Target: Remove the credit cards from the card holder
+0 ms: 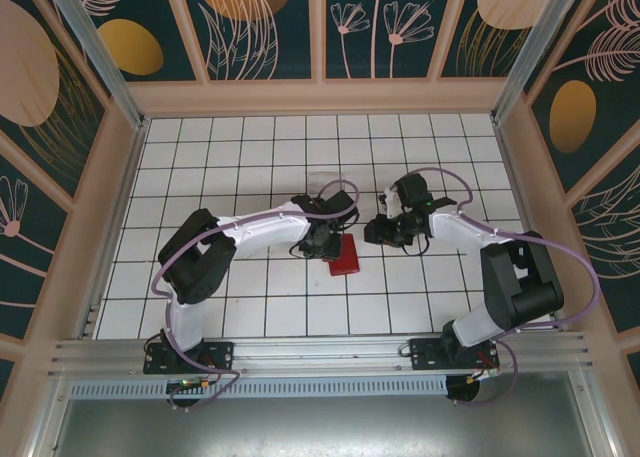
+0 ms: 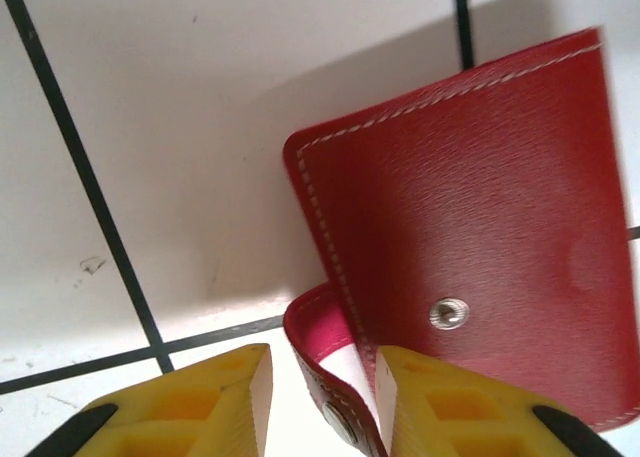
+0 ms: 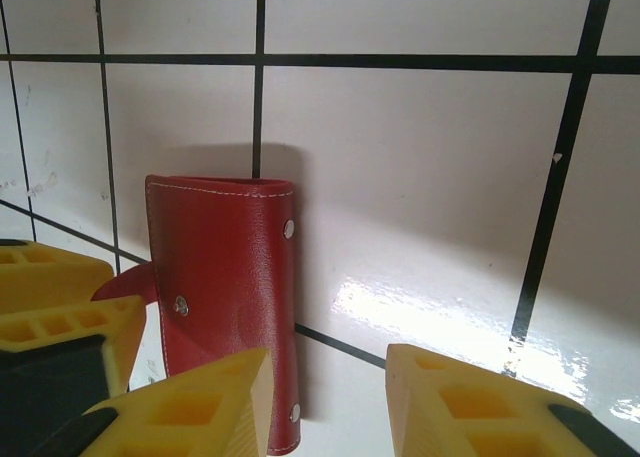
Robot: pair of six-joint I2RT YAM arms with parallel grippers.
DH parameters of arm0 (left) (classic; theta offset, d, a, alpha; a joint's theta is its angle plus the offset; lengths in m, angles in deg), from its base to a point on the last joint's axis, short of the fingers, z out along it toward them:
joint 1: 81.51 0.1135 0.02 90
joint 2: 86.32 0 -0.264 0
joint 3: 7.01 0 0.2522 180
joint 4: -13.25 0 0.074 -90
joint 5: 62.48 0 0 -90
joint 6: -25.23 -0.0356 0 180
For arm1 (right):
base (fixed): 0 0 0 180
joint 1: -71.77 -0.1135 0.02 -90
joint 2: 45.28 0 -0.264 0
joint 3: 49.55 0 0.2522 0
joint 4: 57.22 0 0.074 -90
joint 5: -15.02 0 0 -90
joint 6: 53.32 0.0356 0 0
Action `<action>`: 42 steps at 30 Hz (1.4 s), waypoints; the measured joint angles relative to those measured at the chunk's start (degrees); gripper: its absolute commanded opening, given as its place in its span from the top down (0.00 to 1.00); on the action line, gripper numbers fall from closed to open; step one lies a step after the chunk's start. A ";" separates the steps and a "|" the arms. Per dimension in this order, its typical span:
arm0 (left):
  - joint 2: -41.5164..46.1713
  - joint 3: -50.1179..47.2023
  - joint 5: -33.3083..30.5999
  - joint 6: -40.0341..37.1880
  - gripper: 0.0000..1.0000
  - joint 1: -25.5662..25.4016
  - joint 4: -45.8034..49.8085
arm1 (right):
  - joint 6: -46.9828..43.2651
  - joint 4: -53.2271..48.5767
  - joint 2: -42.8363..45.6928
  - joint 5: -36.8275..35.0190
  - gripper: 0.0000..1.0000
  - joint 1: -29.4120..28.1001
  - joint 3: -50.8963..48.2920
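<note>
Yellow fingers of left hand narrow, straddling snap flap of card holder, grip unclear | right hand parted, empty, just beside card holder | card holder folded on tabletop

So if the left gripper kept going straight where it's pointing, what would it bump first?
The red card holder: its loose snap flap sits between the left gripper's fingers, so it would likely press into that flap first, then the white table beneath. Depth is hard to judge.
</note>
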 measured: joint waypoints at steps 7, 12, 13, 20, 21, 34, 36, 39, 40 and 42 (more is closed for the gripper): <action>1.90 -3.74 -0.81 0.39 0.78 0.02 -1.55 | 0.37 -0.42 0.31 -0.76 0.64 -0.28 -0.31; 3.32 -4.59 -1.18 0.44 0.73 0.00 -3.69 | 0.74 -0.46 0.39 -2.10 0.64 -1.81 -0.31; 3.54 -4.83 -1.27 0.44 0.73 0.00 -4.26 | 0.90 -0.50 0.39 -2.23 0.64 -2.16 -0.31; 4.42 -6.97 -1.51 0.42 0.79 0.00 -6.51 | 2.19 -1.53 0.39 -3.61 0.63 -3.96 -0.28; 4.52 -7.26 -1.57 0.42 0.80 0.02 -6.71 | 2.38 -1.66 0.39 -3.76 0.63 -4.17 -0.28; 12.28 -18.82 1.92 1.92 0.94 2.78 -17.33 | 5.09 -4.48 -0.61 -8.00 0.43 -9.97 3.87; 14.03 -21.38 3.41 2.36 0.95 3.58 -19.74 | 5.38 -5.14 -1.60 -9.07 0.38 -11.04 5.09; 16.15 -25.00 5.31 2.99 0.96 4.48 -23.65 | 5.86 -6.40 -3.50 -10.60 0.30 -13.18 7.17; 16.59 -26.05 5.90 3.19 0.96 4.63 -24.76 | 6.03 -6.73 -4.09 -10.93 0.27 -13.79 7.76; 17.22 -28.46 7.23 3.52 0.97 5.09 -27.54 | 6.12 -7.74 -5.62 -11.76 0.22 -15.17 9.25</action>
